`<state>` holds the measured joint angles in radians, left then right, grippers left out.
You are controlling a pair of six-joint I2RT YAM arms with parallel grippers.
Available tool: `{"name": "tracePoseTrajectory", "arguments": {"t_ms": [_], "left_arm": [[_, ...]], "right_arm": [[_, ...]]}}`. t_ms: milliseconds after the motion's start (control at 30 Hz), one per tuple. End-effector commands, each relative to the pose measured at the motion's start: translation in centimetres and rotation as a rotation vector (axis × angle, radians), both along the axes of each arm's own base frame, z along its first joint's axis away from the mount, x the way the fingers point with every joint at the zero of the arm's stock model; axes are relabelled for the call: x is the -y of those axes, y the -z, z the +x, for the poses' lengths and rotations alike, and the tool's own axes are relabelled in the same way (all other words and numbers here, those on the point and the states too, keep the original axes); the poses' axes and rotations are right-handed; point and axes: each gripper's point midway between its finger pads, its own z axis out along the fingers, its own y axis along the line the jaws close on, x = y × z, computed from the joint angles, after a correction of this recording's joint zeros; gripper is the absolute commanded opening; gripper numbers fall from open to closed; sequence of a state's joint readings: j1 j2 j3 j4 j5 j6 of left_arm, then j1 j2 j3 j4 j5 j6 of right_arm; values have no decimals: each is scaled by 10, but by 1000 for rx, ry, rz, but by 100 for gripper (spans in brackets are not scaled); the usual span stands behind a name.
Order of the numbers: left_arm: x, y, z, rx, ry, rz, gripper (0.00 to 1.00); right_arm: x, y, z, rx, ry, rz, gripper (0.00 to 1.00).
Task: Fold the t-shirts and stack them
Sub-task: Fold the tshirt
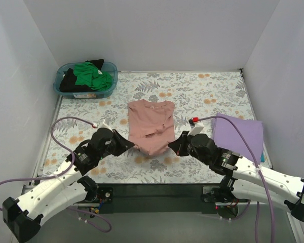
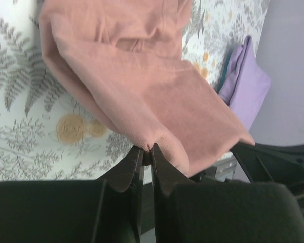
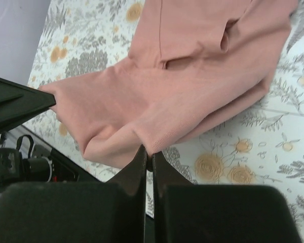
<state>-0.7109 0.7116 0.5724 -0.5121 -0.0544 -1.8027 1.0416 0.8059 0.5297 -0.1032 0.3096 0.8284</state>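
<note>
A dusty pink t-shirt [image 1: 151,126] lies lengthwise on the floral table cloth, its near hem lifted off the table. My left gripper [image 1: 130,145] is shut on the hem's left corner [image 2: 148,147]. My right gripper [image 1: 172,147] is shut on the hem's right corner [image 3: 151,150]. The pink cloth sags between them. A folded lavender t-shirt [image 1: 238,132] lies at the right and also shows in the left wrist view [image 2: 248,83]. Green [image 1: 93,76] and black [image 1: 70,81] t-shirts lie in the basket.
The teal plastic basket [image 1: 110,87] stands at the far left corner. The floral table cloth [image 1: 202,93] covers the table. White walls enclose the back and sides. A dark bar runs along the near edge [image 1: 157,191].
</note>
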Motion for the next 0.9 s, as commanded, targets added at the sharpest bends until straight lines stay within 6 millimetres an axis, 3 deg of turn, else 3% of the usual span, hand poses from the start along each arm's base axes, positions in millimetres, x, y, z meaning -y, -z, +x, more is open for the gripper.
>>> {"name": "tracePoseTrajectory", "arguments": {"t_ms": [0,67,200,267,333,400,433,467,533,600,633,667,733,767,867], "left_arm": [[-7,-28,36,107,-100,82,0],[-5,-47,49,147,-121,94,0],[-10,-55,74,179,-201,164,0],[-10,-60,87,213,-224,174,0],[-10,-62,105,232,-260,187,0],[-15,-63,122,246,-281,199,0],[-14,-74,133,275,-287,190,0],[-18,-66,146,254,-297,210,0],[-26,-73,166,261,-318,209,0],[-29,-64,182,234,-317,226,0],[-29,-67,189,239,-314,230,0],[-32,-57,197,217,-313,243,0],[-31,-52,209,217,-308,247,0],[-33,-54,217,225,-309,249,0],[-31,-19,246,184,-314,282,0]], "right_arm": [[11,-40,34,143,111,-50,1],[15,-48,47,178,136,-92,1],[32,-70,91,216,210,-126,1],[24,-70,103,222,146,-125,1],[30,-78,124,230,151,-109,1],[27,-73,138,213,122,-116,1],[33,-82,152,227,144,-108,1],[28,-76,158,210,114,-109,1],[27,-84,180,236,119,-93,1],[28,-85,196,235,129,-96,1],[23,-73,202,205,100,-101,1],[19,-78,208,207,84,-88,1],[20,-59,223,157,90,-101,1],[18,-60,230,155,90,-94,1],[21,-45,256,145,113,-115,1]]}}
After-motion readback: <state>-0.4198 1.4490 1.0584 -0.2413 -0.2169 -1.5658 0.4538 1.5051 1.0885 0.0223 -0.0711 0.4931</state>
